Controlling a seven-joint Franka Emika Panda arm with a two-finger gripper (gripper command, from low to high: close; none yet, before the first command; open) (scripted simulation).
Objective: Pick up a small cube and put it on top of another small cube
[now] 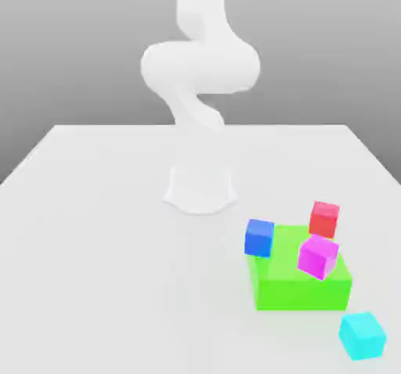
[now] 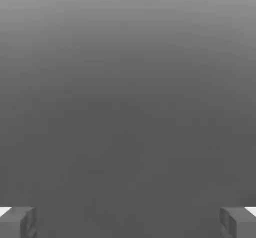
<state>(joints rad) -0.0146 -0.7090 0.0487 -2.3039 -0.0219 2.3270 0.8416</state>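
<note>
Standing with its fingers spread and nothing between them, the gripper [image 2: 128, 223] appears in the hand view before a plain grey background; which way it faces is hard to judge from so featureless a backdrop. In the exterior view, the small cyan cube [image 1: 363, 335] lies on the surface [image 1: 102, 286], near the corner of the green block [image 1: 301, 292] that points to that view's lower right, and apart from it. The magenta cube [image 1: 318, 256] and the blue cube [image 1: 259, 238] appear at the block's top, the magenta one turned askew; the red cube [image 1: 324, 219] appears by its far edge, its support uncertain. The robot arm [image 1: 200, 67] rises well apart from the group, so an approach remains to be made. Principal hazards: the cyan cube sits at an angle, and fingers not turned to match its faces could catch a corner and spin or push it away. A descent too close to the green block could strike its edge. If another cube serves as the base, crowding at the block's top could cause a neighbour to be knocked, and an off-centre release could let the cyan cube topple.
</note>
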